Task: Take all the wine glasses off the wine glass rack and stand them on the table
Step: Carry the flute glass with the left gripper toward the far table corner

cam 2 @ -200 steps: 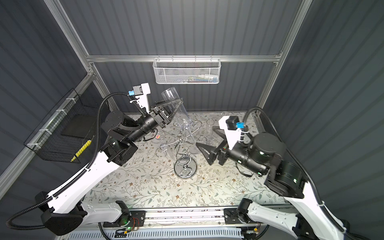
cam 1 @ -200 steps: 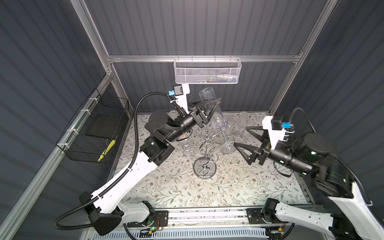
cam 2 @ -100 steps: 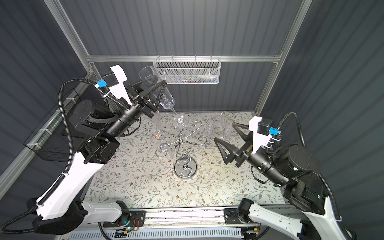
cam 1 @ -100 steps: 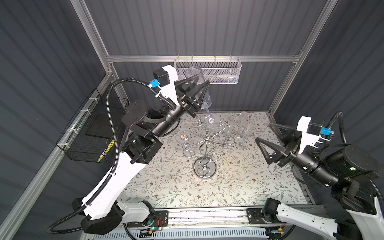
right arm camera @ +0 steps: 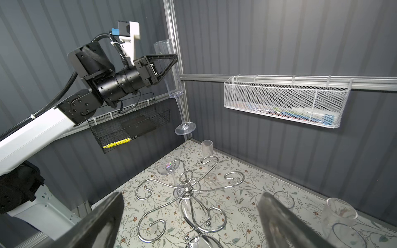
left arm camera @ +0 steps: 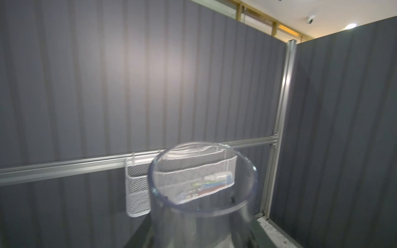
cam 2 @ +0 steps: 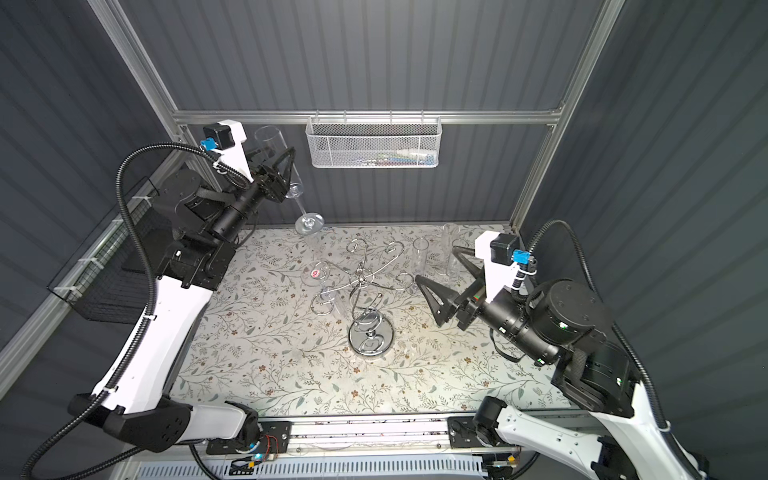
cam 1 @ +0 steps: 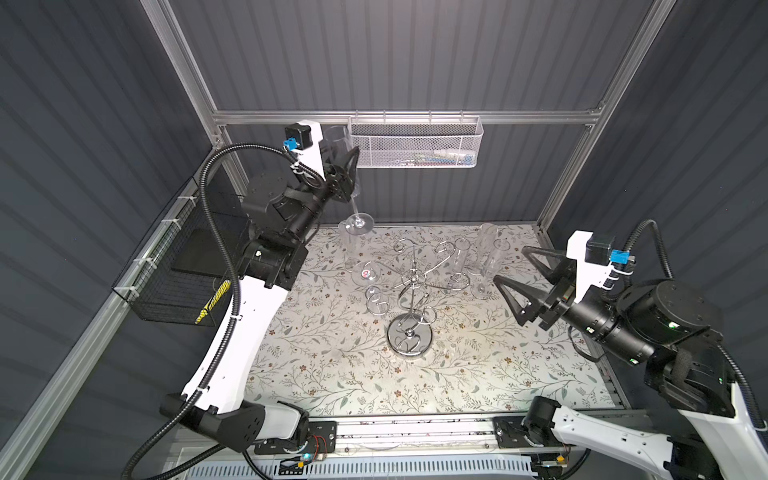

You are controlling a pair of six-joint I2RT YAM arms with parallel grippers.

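Holding wine glass (right arm camera: 175, 85) by bowl in part-closed left gripper (right arm camera: 171, 62), high, tilted, foot down, well clear of wine glass rack (right arm camera: 188, 189). With right gripper (cam 1: 511, 266) spread wide, empty. Likely trouble: slipping through pinch on smooth bowl; clipping upright glass (right arm camera: 207, 150) nearby with foot on descent.

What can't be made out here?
Left wrist view: the held glass is blurred; its stem and foot cut off by the bottom edge.
Both top views: the white basket's contents are too small, behind mesh.
Right wrist view: the bottom edge cuts off the rack's base; the right hand is out of focus.
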